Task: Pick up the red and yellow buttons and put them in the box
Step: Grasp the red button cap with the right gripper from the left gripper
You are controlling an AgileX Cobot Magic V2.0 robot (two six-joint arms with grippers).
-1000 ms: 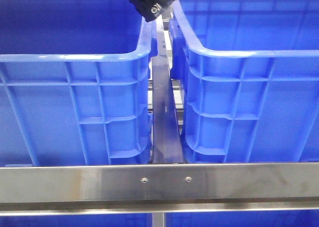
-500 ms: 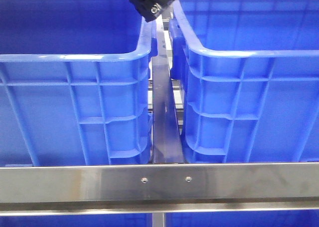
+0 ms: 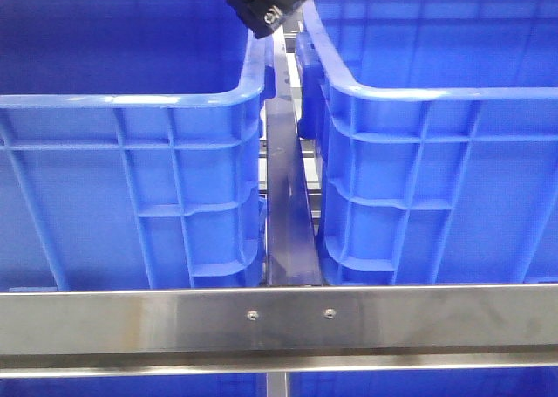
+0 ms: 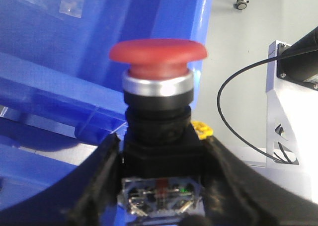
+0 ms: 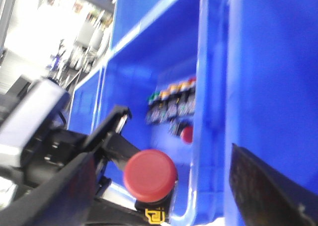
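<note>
Button [image 4: 158,54], the red one, sits pinched by its black body in my left gripper [image 4: 160,184], cap up, above the crates. Its smooth housing could slip or tilt as I lower it. My right gripper [image 5: 164,196] is spread and empty. Just beyond, the crate rim [image 5: 211,87] could catch the cap; farther inside, more buttons [image 5: 171,104] line the wall.

bright, even overhead light in the front view; sharp, with soft sheen along the blue crate rims [image 3: 131,99] and streaky glare on the steel rail [image 3: 279,318]. left wrist view crisp on the red button [image 4: 158,54], background sharp. right wrist view blurred, blown-out white at one corner.
</note>
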